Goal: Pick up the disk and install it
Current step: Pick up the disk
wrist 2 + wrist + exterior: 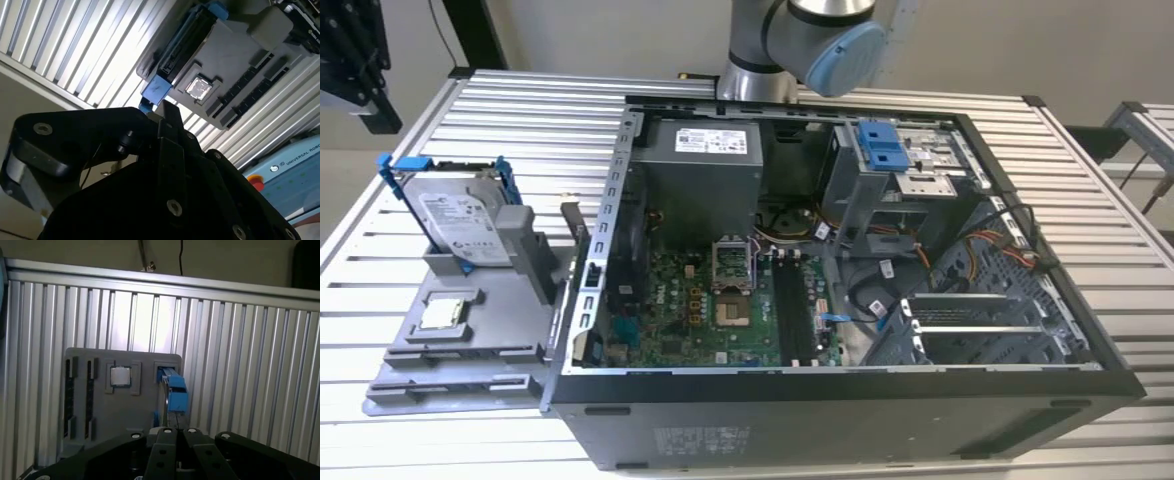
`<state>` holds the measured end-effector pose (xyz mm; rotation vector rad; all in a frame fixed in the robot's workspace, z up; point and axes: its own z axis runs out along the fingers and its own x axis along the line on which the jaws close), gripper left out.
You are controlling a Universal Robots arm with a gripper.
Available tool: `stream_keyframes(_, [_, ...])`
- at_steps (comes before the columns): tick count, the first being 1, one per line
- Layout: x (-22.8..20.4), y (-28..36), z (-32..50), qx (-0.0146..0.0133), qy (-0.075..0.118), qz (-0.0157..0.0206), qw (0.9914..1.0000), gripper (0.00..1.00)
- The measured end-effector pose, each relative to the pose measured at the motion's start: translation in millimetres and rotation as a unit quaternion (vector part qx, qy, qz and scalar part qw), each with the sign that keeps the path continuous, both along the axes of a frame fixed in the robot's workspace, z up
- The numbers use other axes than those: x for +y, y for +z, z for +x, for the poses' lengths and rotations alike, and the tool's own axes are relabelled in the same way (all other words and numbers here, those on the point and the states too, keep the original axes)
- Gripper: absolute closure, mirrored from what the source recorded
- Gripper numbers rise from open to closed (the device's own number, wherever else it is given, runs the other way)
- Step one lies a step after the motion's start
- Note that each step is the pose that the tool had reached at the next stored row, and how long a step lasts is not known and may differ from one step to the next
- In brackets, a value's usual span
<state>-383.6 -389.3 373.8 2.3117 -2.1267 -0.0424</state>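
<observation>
One claw closed, empty, one disk upright in holder, one chip

disk: silver face, white label, blue frame
holder: plain grey
chip: silver
worktop: silver-grey, ribbed in parallel stripes
computer case: dark grey
circuit board: green
drive bracket: blue
arm: grey, pale blue cap
end effector: black

The silver, blue-framed disk stands upright on edge in a grey holder, white label showing.
</observation>
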Motion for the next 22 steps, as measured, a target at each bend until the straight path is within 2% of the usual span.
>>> stream_keyframes(9, [0.1, 0.0, 0.0, 0.0, 0.0, -0.0001, 1.0, 1.0])
stream_keyframes(10, [0.1, 0.0, 0.0, 0.0, 0.0, 0.0, 1.0, 0.0])
stream_keyframes(22, [0.1, 0.0, 0.0, 0.0, 0.0, -0.0001, 1.0, 0.0])
